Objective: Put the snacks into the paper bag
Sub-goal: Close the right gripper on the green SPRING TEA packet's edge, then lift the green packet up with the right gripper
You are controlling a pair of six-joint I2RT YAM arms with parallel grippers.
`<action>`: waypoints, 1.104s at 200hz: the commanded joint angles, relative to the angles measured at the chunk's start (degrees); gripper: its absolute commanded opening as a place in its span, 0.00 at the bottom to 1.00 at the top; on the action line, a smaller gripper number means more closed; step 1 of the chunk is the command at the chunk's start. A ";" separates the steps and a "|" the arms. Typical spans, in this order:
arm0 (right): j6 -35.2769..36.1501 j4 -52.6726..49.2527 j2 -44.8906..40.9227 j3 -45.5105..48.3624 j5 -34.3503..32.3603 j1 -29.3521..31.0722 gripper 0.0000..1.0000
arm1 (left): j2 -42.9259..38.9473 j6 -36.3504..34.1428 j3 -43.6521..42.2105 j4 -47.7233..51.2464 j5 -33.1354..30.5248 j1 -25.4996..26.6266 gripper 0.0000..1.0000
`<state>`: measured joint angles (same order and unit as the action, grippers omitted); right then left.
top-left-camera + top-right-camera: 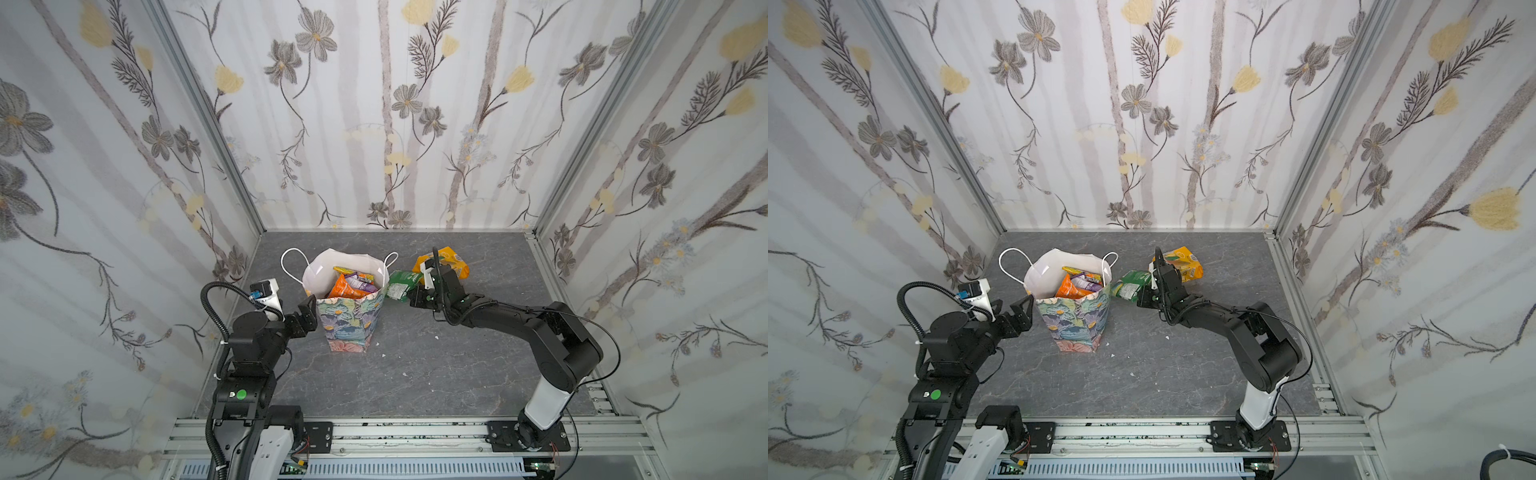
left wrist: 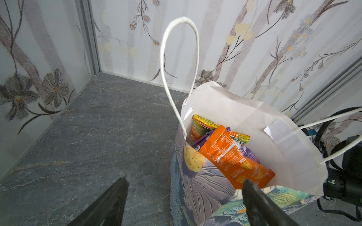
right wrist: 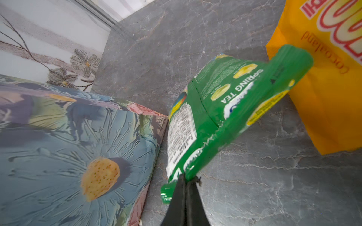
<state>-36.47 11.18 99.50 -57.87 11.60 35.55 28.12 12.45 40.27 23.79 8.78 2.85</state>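
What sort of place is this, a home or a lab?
Probably a robot test booth: floral wallpapered wall panels, a grey marble-look tabletop, and a slotted aluminium rail holding black robot arms.

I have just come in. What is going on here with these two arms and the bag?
The right gripper is shut on the edge of a green crinkly plastic packet, holding it beside the upright floral paper bag. The left gripper stands open at the bag's rim. An orange packet and a purple packet are already inside; a yellow-orange plastic packet lies on the grey table behind the right gripper.
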 commanded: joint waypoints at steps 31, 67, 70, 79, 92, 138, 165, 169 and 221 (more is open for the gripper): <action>5.23 -6.54 -5.84 -3.29 -3.67 0.22 0.00 | -0.04 0.30 -0.02 -1.91 -0.07 0.02 0.90; 7.78 -9.95 -9.94 -7.24 -3.76 0.22 0.00 | -0.33 0.30 0.05 -1.91 -0.10 0.02 0.90; 7.93 -10.26 -10.21 -7.48 -3.79 0.19 0.00 | -0.34 0.30 -0.01 -1.91 -0.08 -0.03 0.90; 8.36 -10.91 -10.94 -8.32 -3.70 0.06 0.00 | -0.35 0.30 -0.02 -1.91 0.01 0.00 0.90; 8.83 -11.73 -11.88 -9.44 -3.69 -0.04 0.00 | -0.35 0.30 -0.02 -1.91 0.05 -0.04 0.90; 10.69 -13.69 -15.24 -13.26 -4.72 -0.04 0.00 | -0.25 0.26 -0.02 -2.01 0.19 0.04 0.90; 12.39 -15.47 -15.74 -16.71 -5.75 -0.02 0.00 | -0.08 0.21 -0.02 -1.99 0.28 -0.03 0.90; 12.67 -15.72 -15.74 -17.12 -5.86 -0.04 0.00 | -0.08 0.21 -0.02 -1.99 0.29 -0.03 0.90; 15.81 -19.51 -15.48 -23.65 -6.93 -0.03 0.00 | -0.34 0.21 0.07 -2.02 0.45 -0.04 0.90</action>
<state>-23.22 -8.34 84.33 -78.91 5.63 35.46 27.92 12.45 40.27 23.79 8.80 2.90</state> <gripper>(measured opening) 0.050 0.903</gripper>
